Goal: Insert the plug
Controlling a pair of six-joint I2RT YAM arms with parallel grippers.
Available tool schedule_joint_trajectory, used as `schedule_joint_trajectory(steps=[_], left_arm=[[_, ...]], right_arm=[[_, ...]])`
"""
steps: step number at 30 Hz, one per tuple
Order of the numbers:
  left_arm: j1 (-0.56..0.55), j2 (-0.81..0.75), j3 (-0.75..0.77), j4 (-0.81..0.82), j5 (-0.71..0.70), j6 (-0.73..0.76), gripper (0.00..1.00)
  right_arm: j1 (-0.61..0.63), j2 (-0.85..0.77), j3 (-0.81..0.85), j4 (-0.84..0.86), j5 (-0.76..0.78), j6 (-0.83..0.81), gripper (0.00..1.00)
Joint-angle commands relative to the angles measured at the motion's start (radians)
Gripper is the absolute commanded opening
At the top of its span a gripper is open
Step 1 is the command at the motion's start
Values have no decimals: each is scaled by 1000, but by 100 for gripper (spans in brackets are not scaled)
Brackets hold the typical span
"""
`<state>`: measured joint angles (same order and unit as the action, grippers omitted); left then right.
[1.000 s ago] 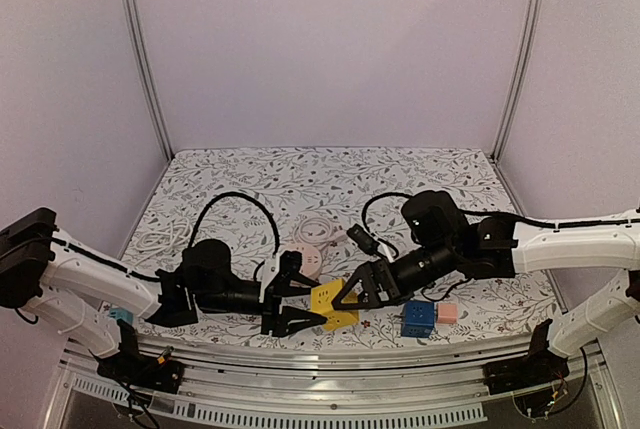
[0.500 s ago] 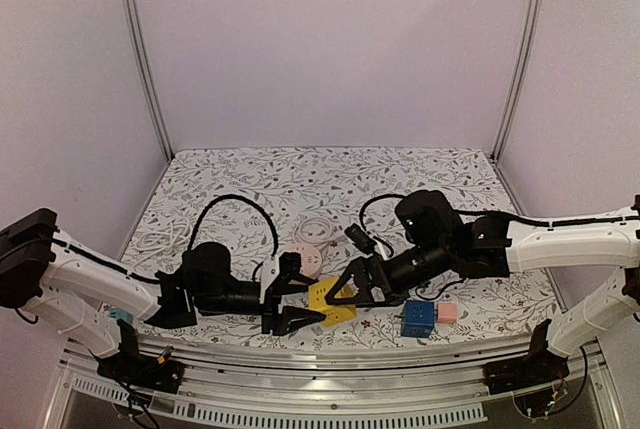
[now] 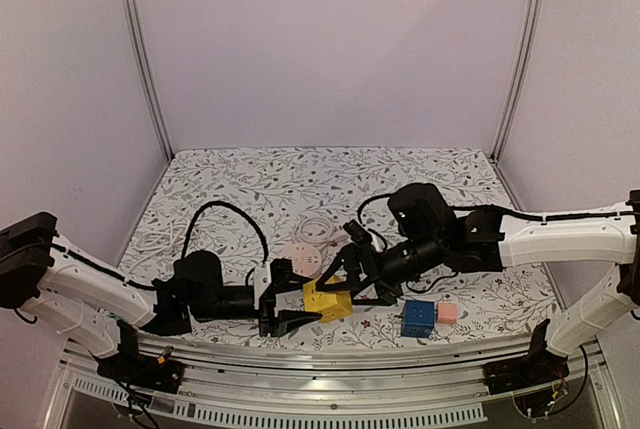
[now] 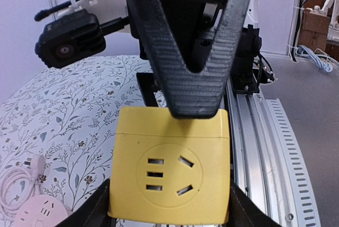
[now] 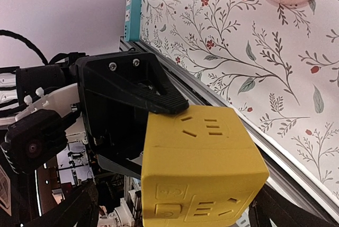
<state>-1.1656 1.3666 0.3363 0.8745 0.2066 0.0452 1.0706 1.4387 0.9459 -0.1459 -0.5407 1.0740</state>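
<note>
Top external view, contents of the table.

1. Yellow plastic cube socket (image 3: pixel 330 299): near the front edge, between the two arms, raised off the floral-patterned tablecloth (image 3: pixel 300 179). The left wrist view shows one face with a two-slot and a three-slot outlet.
2. Left gripper (image 3: pixel 300 297): jaws part-way closed and clamped on the cube; its fingers (image 4: pixel 87 214) press the two opposite side faces.
3. Right gripper (image 3: pixel 340 287): jaws spread wide, straddling the same cube from the far side and gripping nothing. In the left wrist view one ribbed black finger (image 4: pixel 185 52) reaches the cube's upper edge; whether the other touches cannot be told.
4. Blue plastic cube socket (image 3: pixel 418 317): on the cloth, right of the yellow one, under the right arm.
5. Small pink block (image 3: pixel 447 312): just beside the blue cube, on its right.
6. Round pink socket (image 3: pixel 300 257): on the cloth behind the left gripper.
7. Coiled white cable (image 3: pixel 316 232): just behind the round socket.
8. Teal socket strip (image 5: pixel 132 7): at the front rail, far left.
</note>
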Motion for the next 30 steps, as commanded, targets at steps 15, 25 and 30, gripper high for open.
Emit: schedule_joint_trajectory(steps=[15,25,30], left_arm=[[-29,-12,-3,58,-49,50,11],[-31,-4,3,53,-55,55,12],[-31,-1,13,34,-65,50,41]], right_arm=[[8,57,44,-2,-28,7,80],[8,68,42,-9,-30,3,59],[9,70,43,-10,-29,-3,42]])
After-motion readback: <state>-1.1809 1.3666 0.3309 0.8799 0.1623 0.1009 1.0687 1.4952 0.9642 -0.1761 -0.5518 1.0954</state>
